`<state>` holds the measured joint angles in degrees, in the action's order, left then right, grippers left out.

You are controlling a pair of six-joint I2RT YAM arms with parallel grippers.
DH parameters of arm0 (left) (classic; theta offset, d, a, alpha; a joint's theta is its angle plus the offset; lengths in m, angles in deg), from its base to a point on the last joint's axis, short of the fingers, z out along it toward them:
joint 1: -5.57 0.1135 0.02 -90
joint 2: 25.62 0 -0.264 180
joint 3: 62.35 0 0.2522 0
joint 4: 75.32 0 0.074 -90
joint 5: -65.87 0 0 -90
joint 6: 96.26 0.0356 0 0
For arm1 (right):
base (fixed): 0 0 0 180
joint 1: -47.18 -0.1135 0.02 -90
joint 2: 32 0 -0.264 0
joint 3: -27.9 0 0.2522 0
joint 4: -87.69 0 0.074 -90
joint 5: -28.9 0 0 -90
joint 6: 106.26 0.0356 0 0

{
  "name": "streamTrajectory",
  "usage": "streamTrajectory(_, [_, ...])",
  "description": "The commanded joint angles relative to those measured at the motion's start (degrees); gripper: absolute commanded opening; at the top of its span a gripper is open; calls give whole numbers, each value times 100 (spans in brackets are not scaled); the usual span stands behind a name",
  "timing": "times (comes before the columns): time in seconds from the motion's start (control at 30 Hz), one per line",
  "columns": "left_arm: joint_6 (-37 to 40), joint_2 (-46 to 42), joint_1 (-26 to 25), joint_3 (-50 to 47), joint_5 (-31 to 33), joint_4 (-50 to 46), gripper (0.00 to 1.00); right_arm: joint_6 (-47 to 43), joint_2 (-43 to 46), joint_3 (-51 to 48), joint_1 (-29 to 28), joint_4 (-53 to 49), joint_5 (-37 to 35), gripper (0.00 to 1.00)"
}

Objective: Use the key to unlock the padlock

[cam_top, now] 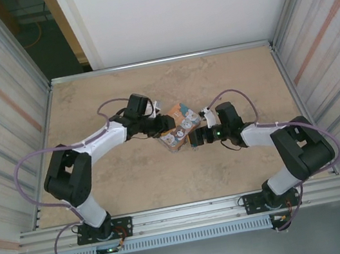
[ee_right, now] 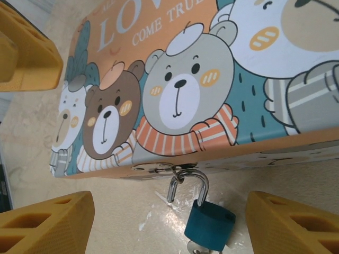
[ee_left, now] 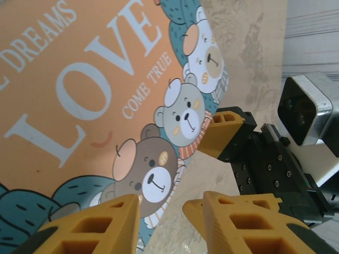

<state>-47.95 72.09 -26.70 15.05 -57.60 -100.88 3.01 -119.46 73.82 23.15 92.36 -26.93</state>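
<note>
Yellow fingers (ee_right: 47,222) of my right claw (ee_right: 169,225) gape, released, flanking small dark-blue metal padlock (ee_right: 209,228) hooked to orange bear-print tin box (ee_right: 175,79).

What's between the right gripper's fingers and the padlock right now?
Nothing but bare table: in the right wrist view the padlock lies apart from both fingers of the open right gripper.

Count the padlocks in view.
1. The padlock hangs by its shackle from the front edge of the tin, between the fingers of the right gripper, touching neither. Others may be hidden behind the tin.
</note>
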Motion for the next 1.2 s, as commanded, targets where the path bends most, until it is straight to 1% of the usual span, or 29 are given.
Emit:
streamTrajectory(0.0, [171,89,-7,74,-131,-51,36,-267,-162,213,-26,59,167,73])
streamTrajectory(0.27, [167,113,-7,-103,-62,-16,36,-423,-513,361,-49,80,400,70])
streamTrajectory(0.83, [124,40,-16,-211,-62,25,36,-538,-910,456,-68,125,737,66])
streamTrajectory(1.07, [96,15,-33,-223,-60,27,36,-520,-1006,491,-57,221,866,62])
streamTrajectory(1.17, [84,5,-34,-229,-55,19,36,-512,-1036,502,-49,233,908,59])
